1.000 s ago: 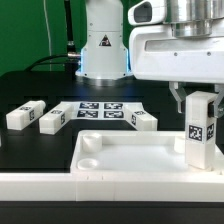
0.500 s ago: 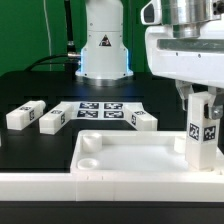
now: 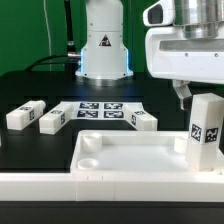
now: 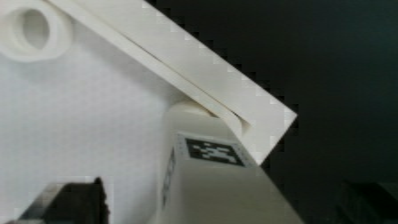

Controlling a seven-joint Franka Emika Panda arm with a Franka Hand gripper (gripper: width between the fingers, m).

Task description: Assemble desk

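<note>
The white desk panel [image 3: 130, 152] lies flat at the front, with a round socket [image 3: 88, 158] at its left corner. One tagged white leg [image 3: 205, 135] stands at the panel's right corner, leaning toward the exterior view's right. My gripper [image 3: 188, 98] hangs over the leg's top. In the wrist view the leg [image 4: 222, 170] runs up between the jaws from the panel [image 4: 89, 110] corner. The one dark finger [image 4: 71, 205] that shows stands apart from the leg. The other finger is lost against the black table.
Three loose tagged legs lie behind the panel: two at the left [image 3: 24, 115] [image 3: 53, 118] and one at the middle [image 3: 144, 120]. The marker board [image 3: 100, 110] lies between them. The robot base [image 3: 103, 45] stands behind. A long white rail [image 3: 60, 186] edges the table's front.
My gripper has moved toward the exterior view's right. The leg, upright before, has shifted right and now leans to the right.
</note>
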